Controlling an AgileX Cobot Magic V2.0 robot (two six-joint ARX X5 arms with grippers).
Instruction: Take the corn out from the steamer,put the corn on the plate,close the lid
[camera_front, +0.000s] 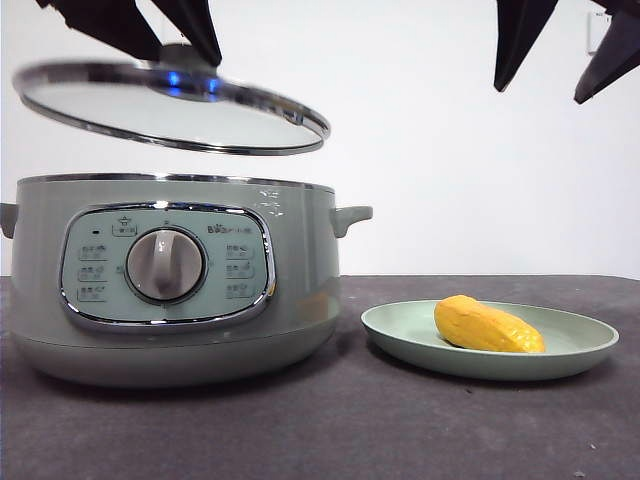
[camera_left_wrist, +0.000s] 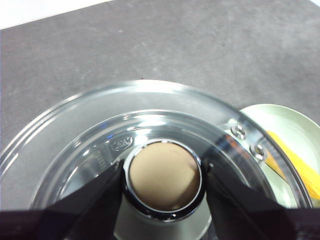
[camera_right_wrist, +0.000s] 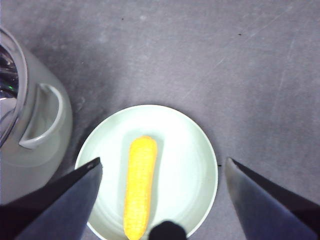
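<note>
Steamer (camera_front: 180, 280) stands on the dark tabletop (camera_front: 400, 430), uncovered, its chrome rim level and its dial panel facing the front camera. It looks heavy and stable; judged unlikely to shift when the lid comes down, and it needs no hold.

Lid (camera_front: 170, 110) hangs above the steamer, clear of the rim and slightly tilted, offset a little toward the steamer's far-from-plate side. It is clear glass in a chrome band: rigid, moderately heavy for its size, fragile, and slippery anywhere but the knob. The knob (camera_left_wrist: 165, 180) is the only sound grasp point. The left gripper (camera_left_wrist: 165, 187) has its jaws clamped on that knob, one jaw on each side, as the left wrist view shows. Judgement: the lid should be levelled and centred before lowering, since a tilted glass edge could strike the chrome rim.

Plate (camera_front: 580, 350) rests flat on the tabletop just beside the steamer, not touching it. It is shallow, stiff and light.

Corn (camera_front: 487, 327) lies on its side inside the plate, roughly central, touching nothing else. It appears smooth, tapered, firm and light; it could roll if nudged. That step of the task reads as done.

Right gripper (camera_right_wrist: 160, 200) hovers high above the plate, jaws spread wide and empty, well clear of the corn.
</note>
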